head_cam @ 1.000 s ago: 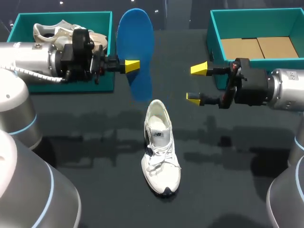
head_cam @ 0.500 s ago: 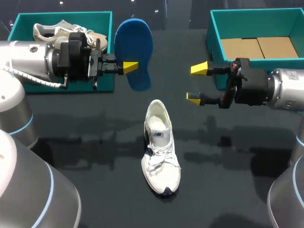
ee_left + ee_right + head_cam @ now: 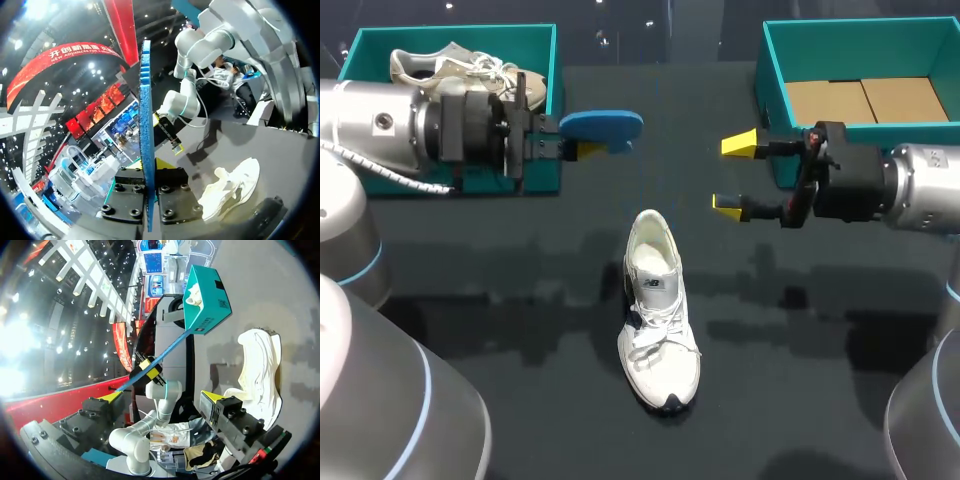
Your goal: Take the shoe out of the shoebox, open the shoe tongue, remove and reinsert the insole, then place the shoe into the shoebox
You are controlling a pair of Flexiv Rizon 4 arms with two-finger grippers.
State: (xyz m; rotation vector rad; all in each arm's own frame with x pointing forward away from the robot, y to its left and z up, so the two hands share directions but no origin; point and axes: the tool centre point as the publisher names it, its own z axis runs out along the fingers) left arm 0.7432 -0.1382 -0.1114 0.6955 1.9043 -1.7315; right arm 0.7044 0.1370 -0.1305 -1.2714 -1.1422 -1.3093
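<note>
Left wrist view shows the insole [image 3: 145,100] edge-on, pinched by the left end effector [image 3: 149,169].

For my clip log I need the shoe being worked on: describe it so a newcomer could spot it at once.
On the black table, between the teal left shoebox and right shoebox, nearer the camera than either, a white lace-up shoe stands alone, toe toward the camera. The other shoe lies inside the left shoebox; this one is on the bare tabletop.
</note>
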